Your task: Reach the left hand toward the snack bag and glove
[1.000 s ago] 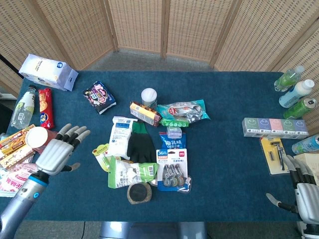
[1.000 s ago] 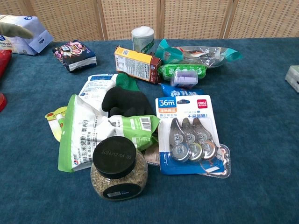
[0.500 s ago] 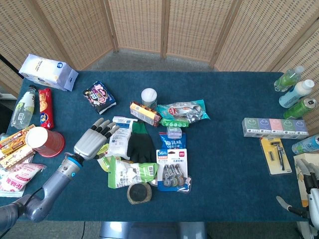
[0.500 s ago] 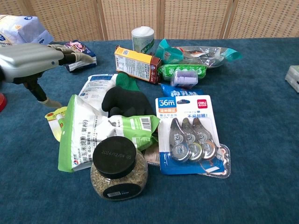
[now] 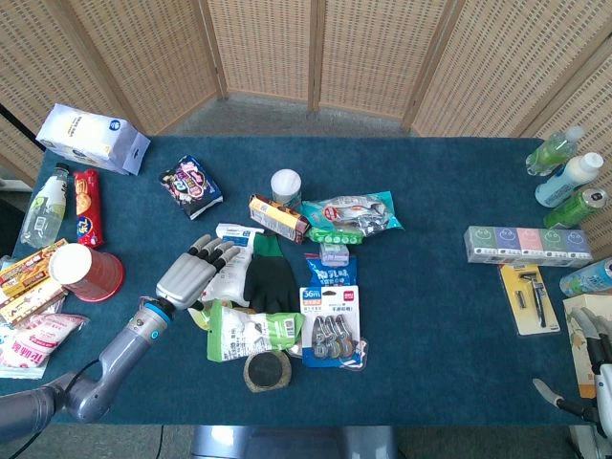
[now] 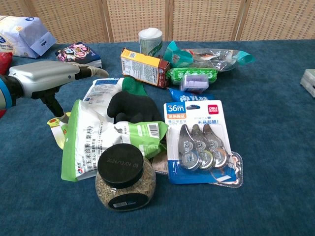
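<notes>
The green-and-white snack bag (image 5: 251, 335) (image 6: 93, 142) lies at the front of the central pile. Just behind it is the black glove (image 5: 269, 279) (image 6: 132, 106) with a green cuff. My left hand (image 5: 192, 273) (image 6: 48, 77) hovers flat at the pile's left edge, fingers spread and extended. Its fingertips (image 5: 222, 251) reach over a white pouch (image 5: 232, 271) left of the glove, and it holds nothing. My right hand (image 5: 595, 381) shows partly at the bottom right corner, far from the pile, its thumb apart from the fingers.
A black-lidded jar (image 5: 266, 371) (image 6: 121, 180) stands in front of the snack bag. A correction-tape pack (image 5: 330, 327) (image 6: 199, 142) lies to its right. An orange box (image 5: 278, 217), a white cup (image 5: 286, 185) and a red cup (image 5: 88, 273) surround the pile.
My left hand has swung right from beside the red cup to the pile's left edge, its fingers now over the white pouch. The right hand has barely moved in the corner.
</notes>
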Controlling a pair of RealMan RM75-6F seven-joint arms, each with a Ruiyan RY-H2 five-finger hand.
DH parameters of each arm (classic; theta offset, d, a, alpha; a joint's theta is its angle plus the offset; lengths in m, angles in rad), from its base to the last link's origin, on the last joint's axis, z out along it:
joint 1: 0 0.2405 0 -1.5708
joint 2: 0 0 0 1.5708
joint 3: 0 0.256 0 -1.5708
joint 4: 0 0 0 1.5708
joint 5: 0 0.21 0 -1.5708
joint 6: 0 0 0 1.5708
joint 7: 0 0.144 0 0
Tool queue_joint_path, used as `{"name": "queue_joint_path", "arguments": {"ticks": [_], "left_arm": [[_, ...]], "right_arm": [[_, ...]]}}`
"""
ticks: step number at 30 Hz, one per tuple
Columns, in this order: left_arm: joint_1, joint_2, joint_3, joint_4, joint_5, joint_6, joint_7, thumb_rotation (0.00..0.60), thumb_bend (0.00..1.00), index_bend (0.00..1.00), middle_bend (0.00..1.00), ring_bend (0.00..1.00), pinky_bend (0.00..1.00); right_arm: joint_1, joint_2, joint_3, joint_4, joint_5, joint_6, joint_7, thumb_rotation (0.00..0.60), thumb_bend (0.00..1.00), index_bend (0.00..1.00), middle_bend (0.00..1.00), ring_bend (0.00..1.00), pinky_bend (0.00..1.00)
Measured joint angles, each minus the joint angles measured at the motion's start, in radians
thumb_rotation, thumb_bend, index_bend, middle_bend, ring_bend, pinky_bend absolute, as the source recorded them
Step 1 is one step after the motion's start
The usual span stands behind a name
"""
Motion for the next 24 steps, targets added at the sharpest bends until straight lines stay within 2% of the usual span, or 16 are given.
{"name": "queue_joint_path", "arguments": {"ticks": [4,11,13,15,17,20,24], "left_arm": [[-0.001,-0.033,-0.001,0.026,-0.016,0.001,-0.040,0.600,0.21,0.04,0.09,0.09,0.00],[-0.017,-0.086,-0.001,0.100,-0.040,-0.019,-0.075,0.600,0.21,0.14,0.11,0.14,0.00],[-0.023,-0.108,0.000,0.128,-0.045,-0.026,-0.080,0.600,0.22,0.18,0.13,0.18,0.01],[-0.028,-0.136,-0.001,0.157,-0.047,-0.027,-0.091,0.600,0.26,0.23,0.19,0.28,0.11],[-0.030,-0.164,-0.002,0.182,-0.042,-0.017,-0.103,0.600,0.36,0.32,0.28,0.43,0.33],[-0.032,-0.211,-0.008,0.230,-0.028,0.014,-0.125,0.600,0.51,0.47,0.43,0.63,0.59],[-0.034,-0.263,-0.030,0.285,-0.025,0.053,-0.166,0.600,0.57,0.59,0.56,0.78,0.77]], "right_arm": [[-0.002,-0.003,-0.002,0.007,-0.003,-0.002,0.015,0.575,0.15,0.00,0.00,0.00,0.00],[-0.015,0.000,-0.003,0.016,0.002,0.011,0.040,0.576,0.15,0.00,0.00,0.00,0.00],[-0.018,0.002,-0.004,0.017,0.002,0.012,0.047,0.576,0.15,0.00,0.00,0.00,0.00],[-0.023,0.003,-0.005,0.017,0.002,0.015,0.051,0.576,0.15,0.00,0.00,0.00,0.00],[-0.025,0.003,-0.006,0.017,0.003,0.015,0.052,0.576,0.15,0.00,0.00,0.00,0.00],[-0.026,0.004,-0.006,0.014,0.004,0.013,0.051,0.576,0.14,0.00,0.00,0.00,0.00],[-0.029,0.004,-0.006,0.009,0.002,0.017,0.056,0.579,0.14,0.00,0.00,0.00,0.00]]}}
